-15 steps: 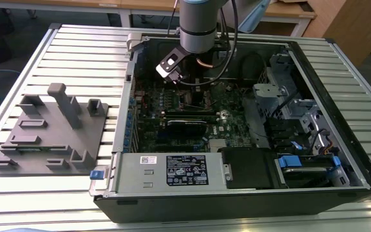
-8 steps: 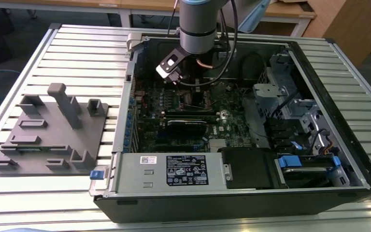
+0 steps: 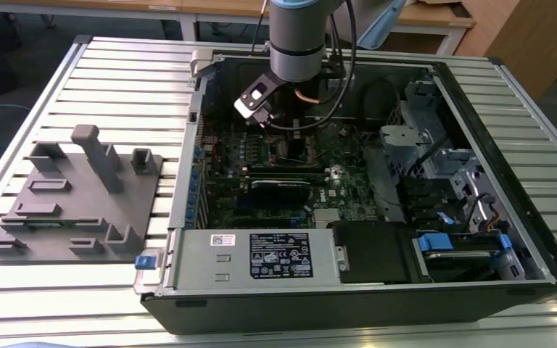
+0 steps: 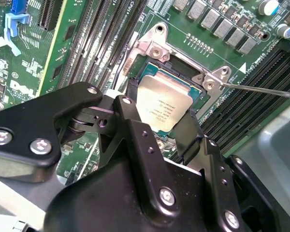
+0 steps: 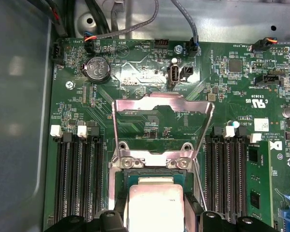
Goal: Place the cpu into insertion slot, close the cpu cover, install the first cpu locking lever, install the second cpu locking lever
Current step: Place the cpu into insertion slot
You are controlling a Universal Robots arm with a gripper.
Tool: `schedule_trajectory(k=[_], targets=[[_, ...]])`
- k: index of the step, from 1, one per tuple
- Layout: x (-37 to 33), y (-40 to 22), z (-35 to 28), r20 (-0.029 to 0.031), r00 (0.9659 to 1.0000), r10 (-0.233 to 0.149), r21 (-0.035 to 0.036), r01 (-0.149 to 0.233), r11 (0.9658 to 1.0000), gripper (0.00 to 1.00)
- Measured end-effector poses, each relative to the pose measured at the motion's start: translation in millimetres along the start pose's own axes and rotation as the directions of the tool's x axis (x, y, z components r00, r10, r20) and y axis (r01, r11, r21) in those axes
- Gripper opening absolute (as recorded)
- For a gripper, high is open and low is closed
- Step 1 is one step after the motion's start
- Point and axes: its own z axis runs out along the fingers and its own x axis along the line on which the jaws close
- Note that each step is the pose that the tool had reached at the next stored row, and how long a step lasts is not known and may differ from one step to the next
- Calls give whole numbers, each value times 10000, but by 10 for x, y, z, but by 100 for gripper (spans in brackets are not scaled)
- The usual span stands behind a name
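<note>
Down in the insertion slot point(image 4: 154, 52) on the motherboard point(image 5: 135, 72), the cpu point(image 4: 164, 104) lies silver top up, square to the rim. It looks seated or very nearly; I can't confirm it is fully down. The gripper point(image 5: 157, 222) straddles the chip, one black tip close on each side in both wrist views. Whether it is clamped on the chip or has let go, I cannot tell, as the contact line is too dark.

Step one: done or about done, by my read.

The cpu cover point(image 5: 130, 107) is not closed. It stands up off its hinge at the slot's edge, and board shows through its window. One thin wire locking lever point(image 4: 261, 90) sticks out free, away from the slot and not hooked. With the cover up, I judge that neither lever is installed. Left to do: the cover and both levers.

Long black memory slots point(image 5: 77, 179) run on both sides of the slot. In the exterior view the arm reaches into the open computer case point(image 3: 356, 297), and a grey fixture tray point(image 3: 75, 196) sits on the table at the exterior view's left, well apart.
</note>
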Motion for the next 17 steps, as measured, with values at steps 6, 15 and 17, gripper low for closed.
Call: schedule_trajectory(k=[6, 15, 17], targets=[[2, 1, 3, -2, 10000, 2, -2, -2, 10000, 54], [1, 0, 23, 5, 10000, 0, 4, 0, 10000, 54], [2, 0, 25, 2, 10000, 0, 1, 0, 10000, 54]])
